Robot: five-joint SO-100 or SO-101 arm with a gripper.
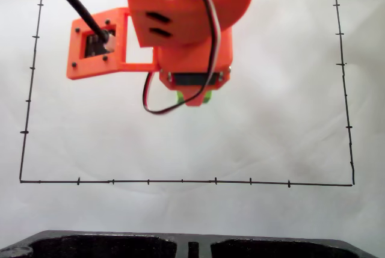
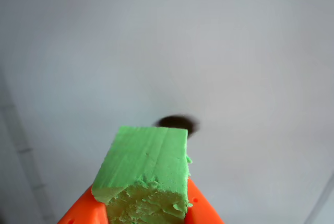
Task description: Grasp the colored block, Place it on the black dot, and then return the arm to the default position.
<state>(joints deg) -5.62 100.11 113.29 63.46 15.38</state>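
In the wrist view the green block (image 2: 148,166) sits clamped between the two orange jaws of my gripper (image 2: 142,211), held above the white paper. The black dot (image 2: 178,122) lies on the paper just beyond the block's far edge, partly covered by it. In the fixed view the orange arm (image 1: 186,17) reaches in from the top centre and hangs over the middle of the drawn rectangle. Slivers of the green block (image 1: 208,96) peek out on both sides of the gripper (image 1: 194,98) tip. The arm hides the dot in this view.
A thin black border (image 1: 180,181) with tick marks frames the white paper. The orange camera plate (image 1: 96,44) with its black cable juts left of the arm. A black moulded object (image 1: 120,245) lies along the bottom edge of the fixed view.
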